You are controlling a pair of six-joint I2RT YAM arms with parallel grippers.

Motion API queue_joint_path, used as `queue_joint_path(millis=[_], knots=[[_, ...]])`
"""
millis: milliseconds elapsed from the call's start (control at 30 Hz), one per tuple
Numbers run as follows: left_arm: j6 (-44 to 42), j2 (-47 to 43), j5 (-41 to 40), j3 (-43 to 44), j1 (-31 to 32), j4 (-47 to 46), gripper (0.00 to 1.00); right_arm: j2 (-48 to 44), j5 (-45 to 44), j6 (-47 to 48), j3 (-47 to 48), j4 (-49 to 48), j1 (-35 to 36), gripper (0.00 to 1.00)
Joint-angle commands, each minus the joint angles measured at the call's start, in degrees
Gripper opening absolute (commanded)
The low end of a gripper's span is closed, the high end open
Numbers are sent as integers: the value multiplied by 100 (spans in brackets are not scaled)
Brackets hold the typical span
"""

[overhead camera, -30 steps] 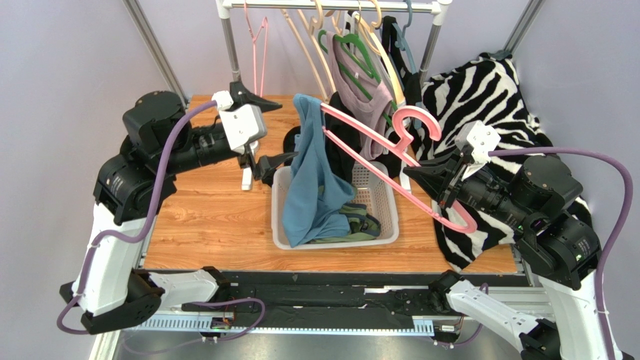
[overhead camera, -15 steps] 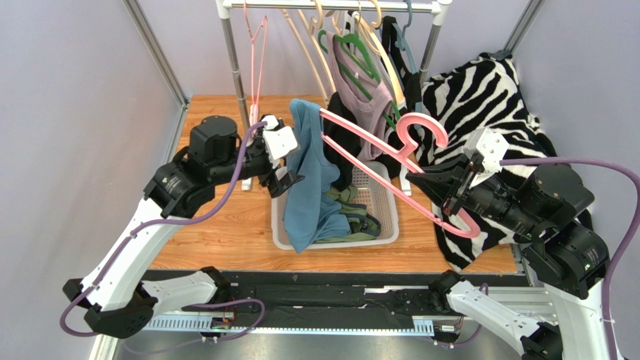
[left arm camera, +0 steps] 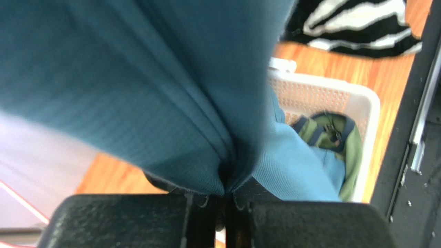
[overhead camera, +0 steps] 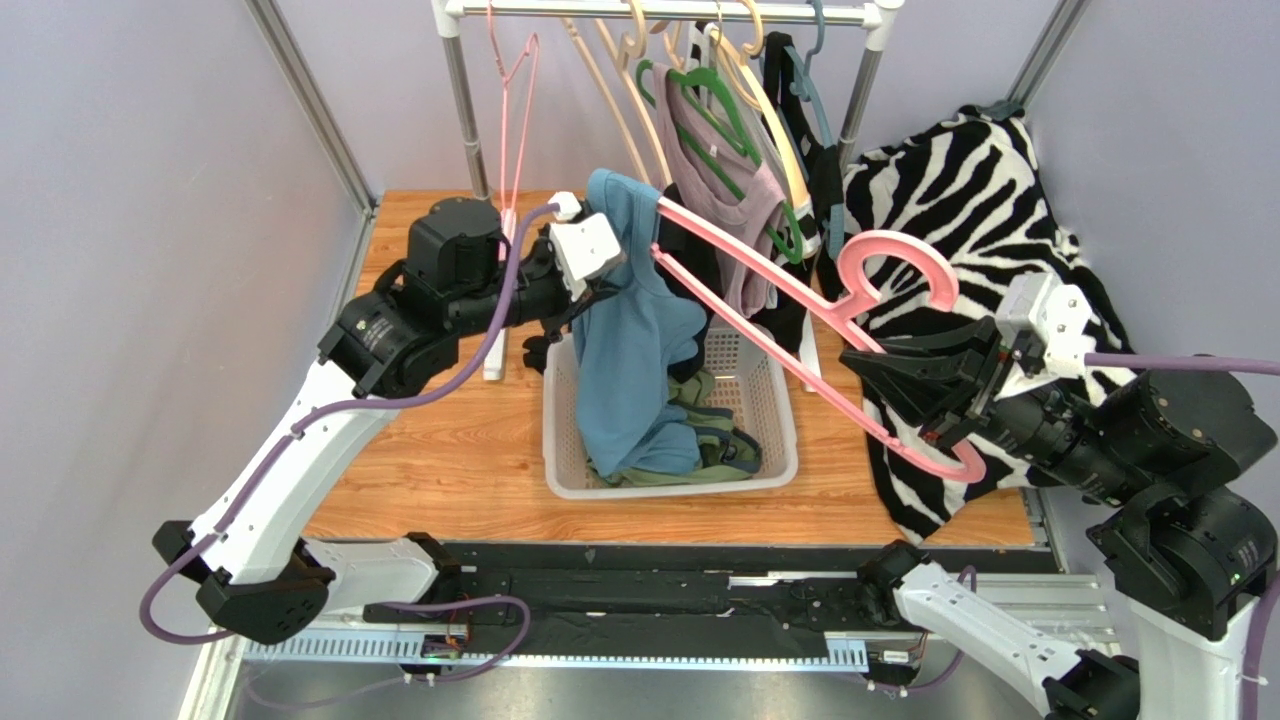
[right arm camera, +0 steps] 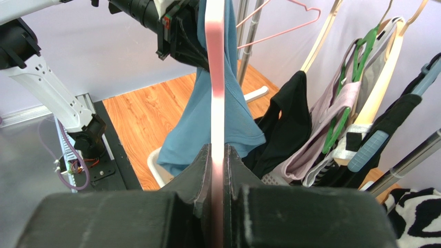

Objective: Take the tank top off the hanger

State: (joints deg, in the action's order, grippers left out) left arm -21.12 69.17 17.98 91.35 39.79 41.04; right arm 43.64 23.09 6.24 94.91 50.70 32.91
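1. Cloth fills my left wrist view. My left fingers [left arm camera: 207, 219] are pressed together on a fold of the blue tank top [left arm camera: 155, 77], with the fabric pinched between them.
2. Seen from above, my left arm reaches in over the left part of the wooden surface [overhead camera: 436, 435] and ends at the left side of the garment.
3. The tank top is not yet off. Its shoulder lies over the raised left tip of the pink hanger [overhead camera: 781, 308], and its body drops into the white basket [overhead camera: 559, 477]. The basket stands mid-surface, closer to the near edge.
4. A green garment [overhead camera: 706, 435] lies in the basket, touching the blue hem.
5. The hanger is tilted. Its left end is high above the basket, and its right end is low, towards the near right corner. Its hook is held apart from the rail.
6. My right fingers [right arm camera: 203, 173] are closed on the hanger's pink bar, which runs edge-on between them in the wrist view.
7. A clothes rack [overhead camera: 661, 12] stands along the far edge, carrying several other hangers and garments.
8. A zebra-print cloth [overhead camera: 962, 195] is draped over the right edge, from the far right corner down behind my right arm.
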Motion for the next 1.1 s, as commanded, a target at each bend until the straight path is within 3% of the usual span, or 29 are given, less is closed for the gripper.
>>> queue_joint_path(millis=[0,167,367,533,733,900,1067], knots=[[117,18,109,787,20,-96,0,-110,-50,-35,273,-333,-21,0],[266,-35,-215,1525,2,-87,0,-302,-349,-44,221,98,-30,0],[513,-62,-935,1684,2,-385,0,-707,-516,-132,115,678,-21,0],[636,35,-998,1737,2,-386,0,-1208,-814,-237,89,1064,-30,0],[890,176,-165,1930,11,-298,0,-1533,-1525,-272,63,987,-30,0],[979,562,162,2501,107,-289,0,-1507,-1764,-378,-87,530,-21,0],[1154,791,531,2459,283,-166,0,-1385,-1843,-378,-122,336,-21,0]])
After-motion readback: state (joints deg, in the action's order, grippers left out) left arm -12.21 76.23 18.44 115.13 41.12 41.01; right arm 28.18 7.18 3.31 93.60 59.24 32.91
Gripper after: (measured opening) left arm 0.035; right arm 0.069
